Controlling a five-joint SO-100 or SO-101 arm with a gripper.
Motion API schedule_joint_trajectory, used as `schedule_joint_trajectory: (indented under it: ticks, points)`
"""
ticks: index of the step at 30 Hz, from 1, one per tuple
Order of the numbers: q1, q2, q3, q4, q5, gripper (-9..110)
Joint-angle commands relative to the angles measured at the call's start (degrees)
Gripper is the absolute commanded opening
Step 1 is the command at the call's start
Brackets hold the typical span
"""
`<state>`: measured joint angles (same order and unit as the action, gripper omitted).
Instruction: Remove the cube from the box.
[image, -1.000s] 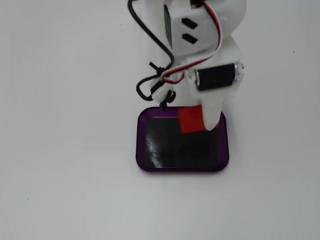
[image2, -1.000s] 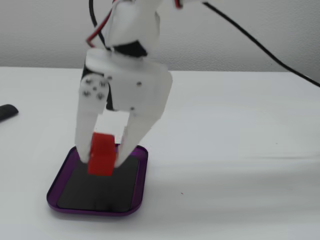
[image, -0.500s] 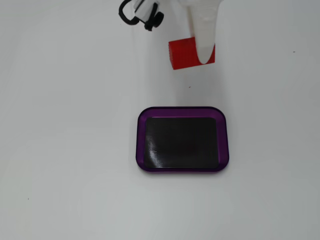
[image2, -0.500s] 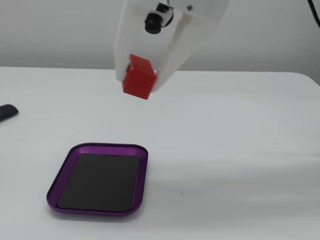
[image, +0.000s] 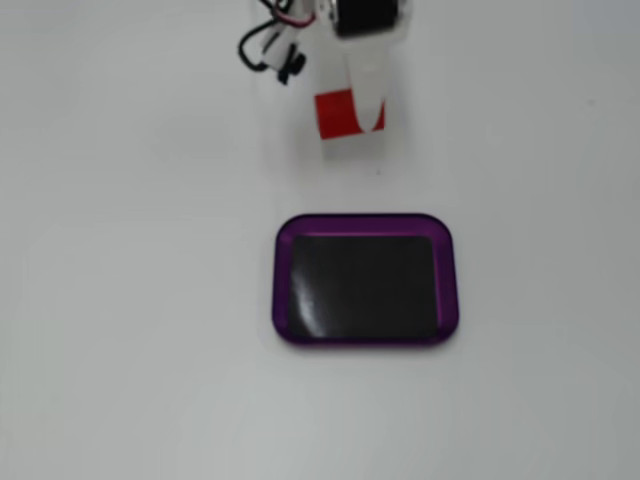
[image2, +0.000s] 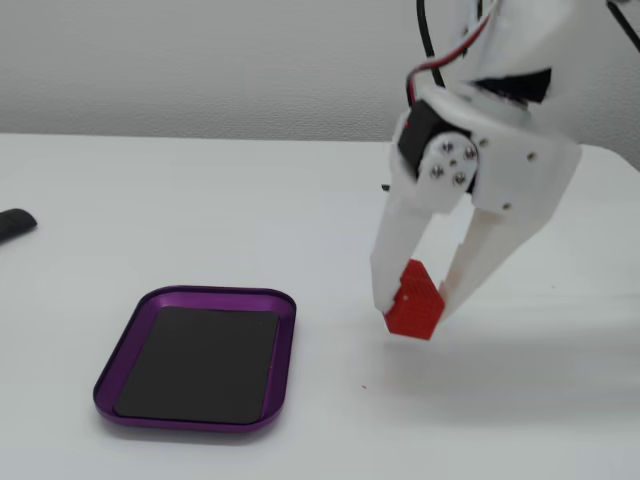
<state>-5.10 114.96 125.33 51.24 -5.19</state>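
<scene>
- My claw (image2: 415, 308) is clamped on the cube (image2: 414, 311); one white finger (image2: 398, 250) presses its left face and the other its right in a fixed view, right of frame centre.
- Cube sits tilted in the grasp, one corner lowest. It looks just above the table (image2: 300, 200), with a faint shadow under it; I cannot tell if that corner touches.
- Arm pose in that view: I come down from the upper right corner, wrist pitched steeply downward, fingers pointing down and slightly left. The round black motor face (image2: 445, 165) with its screws looks toward the camera. A black cable (image2: 425, 30) and red-and-white wires run up out of the top edge.
- In a fixed view from above, my claw (image: 352, 120) enters at top centre. One finger (image: 367, 85) lies across the cube (image: 338, 115), hiding its right part. The black motor (image: 365, 12) sits at the top edge, and a loop of black cable (image: 262, 45) hangs to its left.
- The box (image: 283, 290) lies below the cube in that view, lower centre, apart from it with bare table between. Its black bottom holds nothing.
- In a fixed view from the side, the box (image2: 285, 340) is at lower left, well to the left of my claw, flat on the table.
- A dark object (image2: 14, 223) pokes in at the left edge, mid-height; too little shows to name it.
</scene>
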Motion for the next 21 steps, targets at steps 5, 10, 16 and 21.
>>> schedule_joint_trajectory:
  ticks: [5, 10, 16, 21]
  points:
    - [0.18, 2.37, 6.15, -8.88, -0.18, 0]
    - [0.0, 2.29, 8.7, -11.69, -0.18, 0]
    - [0.18, 2.46, 8.26, -11.07, -0.18, 8]
    - [0.44, 3.16, 8.0, -10.63, -0.26, 16]
